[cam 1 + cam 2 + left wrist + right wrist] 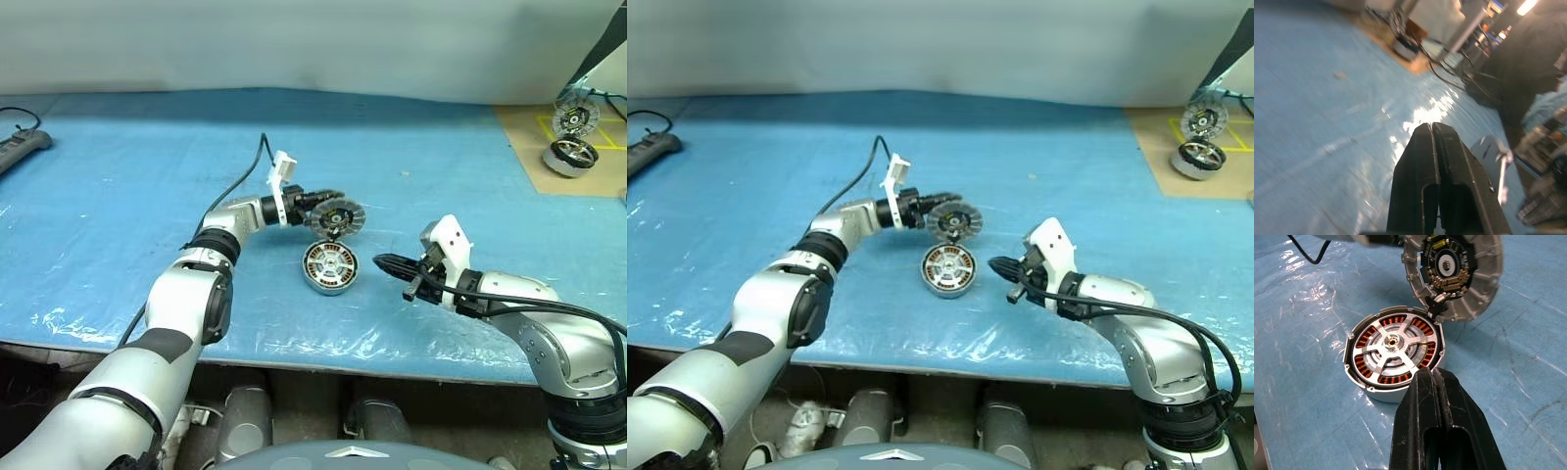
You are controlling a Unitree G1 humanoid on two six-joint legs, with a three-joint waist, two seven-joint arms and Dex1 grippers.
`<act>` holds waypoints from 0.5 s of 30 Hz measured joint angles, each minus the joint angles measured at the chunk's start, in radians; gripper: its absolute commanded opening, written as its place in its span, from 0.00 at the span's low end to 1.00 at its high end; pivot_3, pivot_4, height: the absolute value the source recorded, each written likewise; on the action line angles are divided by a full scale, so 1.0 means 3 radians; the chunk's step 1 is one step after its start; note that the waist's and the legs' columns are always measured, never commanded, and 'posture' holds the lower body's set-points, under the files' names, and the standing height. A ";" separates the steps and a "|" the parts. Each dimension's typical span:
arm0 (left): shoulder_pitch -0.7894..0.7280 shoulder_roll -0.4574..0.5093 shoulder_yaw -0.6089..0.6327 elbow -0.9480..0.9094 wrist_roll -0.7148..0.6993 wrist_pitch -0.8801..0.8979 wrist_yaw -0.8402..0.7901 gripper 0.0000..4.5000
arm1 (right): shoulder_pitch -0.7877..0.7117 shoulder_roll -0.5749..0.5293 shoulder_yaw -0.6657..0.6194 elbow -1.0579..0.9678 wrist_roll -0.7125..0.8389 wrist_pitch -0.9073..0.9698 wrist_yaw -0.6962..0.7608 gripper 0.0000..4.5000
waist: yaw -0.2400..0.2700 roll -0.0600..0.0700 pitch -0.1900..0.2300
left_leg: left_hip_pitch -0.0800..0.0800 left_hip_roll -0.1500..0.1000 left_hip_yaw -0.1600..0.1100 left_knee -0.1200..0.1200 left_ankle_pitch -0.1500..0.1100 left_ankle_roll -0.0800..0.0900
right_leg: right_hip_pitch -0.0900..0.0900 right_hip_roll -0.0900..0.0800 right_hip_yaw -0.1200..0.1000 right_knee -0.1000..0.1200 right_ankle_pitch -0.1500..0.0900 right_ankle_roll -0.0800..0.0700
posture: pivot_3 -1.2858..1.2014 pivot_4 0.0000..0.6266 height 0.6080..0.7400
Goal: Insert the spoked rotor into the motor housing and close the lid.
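The motor housing (pixel 1382 390) sits on the blue table cover, a round silver cup with copper winding showing. The spoked rotor (pixel 1392 341) lies inside it, spokes across the copper. The lid (pixel 1484 284) stands up open on its hinge at the housing's far edge, its segmented inner face turned toward me. My left gripper (pixel 317 202) is shut and level, its tips at the lid's (pixel 336 215) outer side; nothing is between its fingers (pixel 1420 161). My right gripper (pixel 1433 372) is shut and empty, just off the housing's (pixel 330 268) right side.
A second hinged motor (pixel 572 149) stands on a brown board at the back right. A black power strip (pixel 22 149) lies at the far left edge. The table's front edge runs close below the housing.
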 measured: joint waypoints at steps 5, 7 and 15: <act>0.0001 0.0018 -0.0041 0.0019 0.0148 0.0000 -0.0103 0.01 | 0.0014 -0.0051 0.0015 -0.0001 0.0004 -0.0002 -0.0034 0.00 | 0.0006 0.0000 0.0000 | -0.0002 -0.0007 0.0000 -0.0004 0.0004 0.0012 | 0.0000 -0.0008 -0.0004 -0.0004 0.0000 0.0000 | 0.52 0.24 1.00; 0.0001 0.0017 -0.0075 0.0002 0.0178 0.0017 -0.0312 0.01 | 0.0035 -0.0085 0.0015 -0.0001 0.0009 -0.0002 -0.0032 0.00 | 0.0008 0.0000 0.0000 | -0.0002 -0.0011 0.0000 -0.0005 0.0003 0.0014 | 0.0000 -0.0014 -0.0006 -0.0004 0.0000 0.0000 | 0.52 0.24 1.00; 0.0105 -0.0003 -0.0353 -0.0393 0.0266 0.0184 -0.1058 0.01 | 0.0048 -0.0166 -0.0155 -0.0003 0.0197 0.0002 -0.0012 0.00 | 0.0008 0.0000 0.0001 | -0.0003 -0.0020 0.0000 -0.0006 -0.0003 0.0030 | 0.0001 -0.0028 -0.0007 -0.0005 0.0000 0.0001 | 0.52 0.24 1.00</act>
